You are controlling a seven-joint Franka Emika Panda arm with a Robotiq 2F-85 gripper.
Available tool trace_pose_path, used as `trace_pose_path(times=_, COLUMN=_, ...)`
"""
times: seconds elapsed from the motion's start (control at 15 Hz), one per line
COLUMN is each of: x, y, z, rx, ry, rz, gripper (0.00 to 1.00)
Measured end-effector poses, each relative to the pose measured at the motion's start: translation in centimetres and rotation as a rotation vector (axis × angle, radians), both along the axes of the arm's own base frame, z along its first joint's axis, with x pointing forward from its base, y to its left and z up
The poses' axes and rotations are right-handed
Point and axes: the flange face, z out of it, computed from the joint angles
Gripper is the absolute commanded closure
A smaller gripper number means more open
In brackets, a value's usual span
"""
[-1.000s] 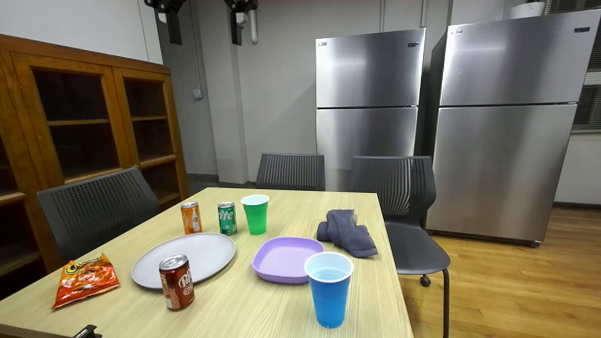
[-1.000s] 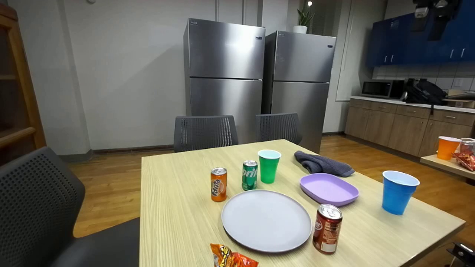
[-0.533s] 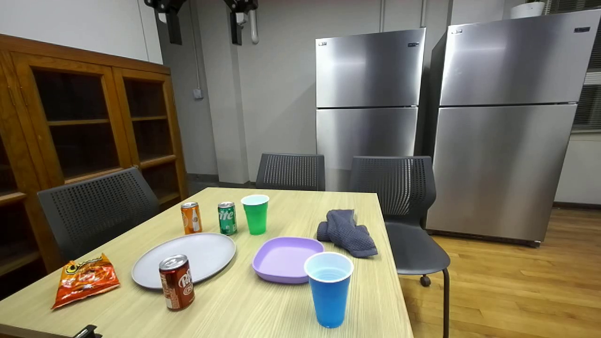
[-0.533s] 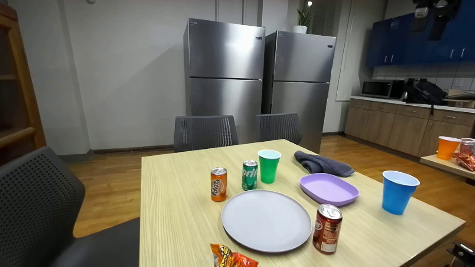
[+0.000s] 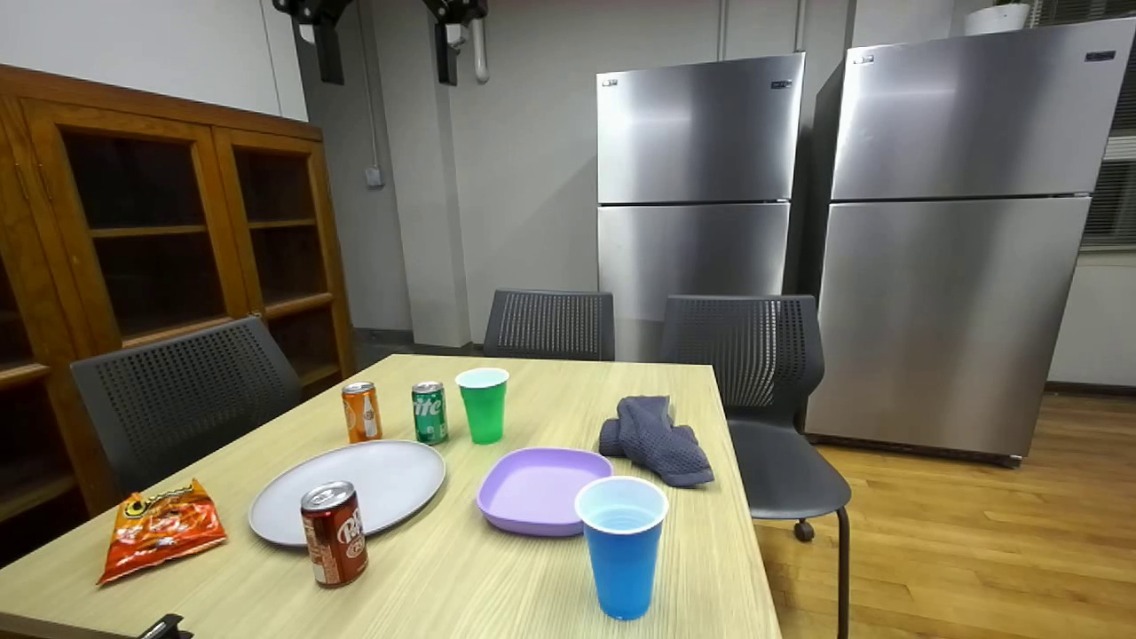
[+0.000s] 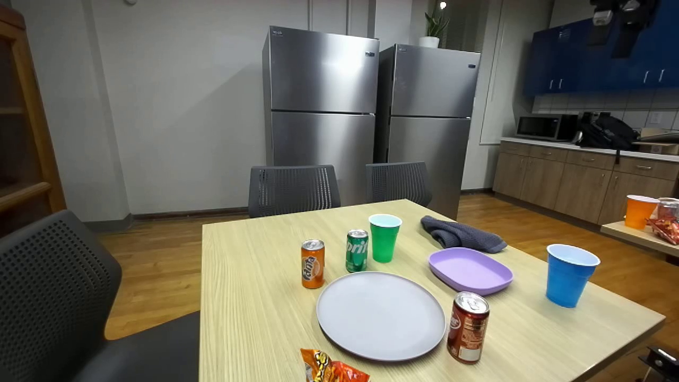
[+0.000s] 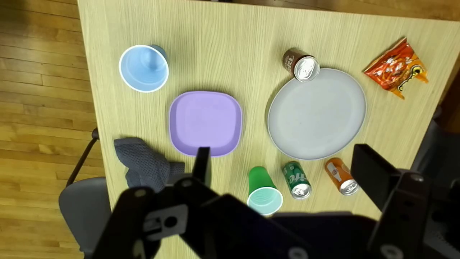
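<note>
My gripper (image 5: pixel 389 82) hangs high above the table, jaws wide apart with nothing between them. In the wrist view its black fingers (image 7: pixel 203 163) frame a green cup (image 7: pixel 261 180), a green Sprite can (image 7: pixel 295 176) and an orange Fanta can (image 7: pixel 337 171), all standing well below. Beyond them lie a purple plate (image 7: pixel 206 120) and a round grey plate (image 7: pixel 318 115). A Dr Pepper can (image 6: pixel 468 329) stands upright by the grey plate's edge. A blue cup (image 5: pixel 623 550) stands near the purple plate, and a crumpled dark towel (image 5: pixel 657 444) lies behind it.
An orange chip bag (image 5: pixel 164 528) lies near the table's edge. Dark chairs (image 5: pixel 745 355) stand around the table (image 6: pixel 254 297). Two steel fridges (image 6: pixel 323 95) and a wooden cabinet (image 5: pixel 169 222) are behind. A side table with an orange cup (image 6: pixel 640 211) is at the right.
</note>
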Motion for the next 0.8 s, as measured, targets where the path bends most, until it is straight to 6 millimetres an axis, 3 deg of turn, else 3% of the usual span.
trace_pose_path(times=0.27, x=0.2, y=0.3, z=-1.4, rx=0.003, ry=0.019, rz=0.005, gripper=0.00)
trace_pose_path(times=0.8, x=1.2, y=0.5, z=-8.1, rx=0.009, ry=0.023, rz=0.000, gripper=0.00)
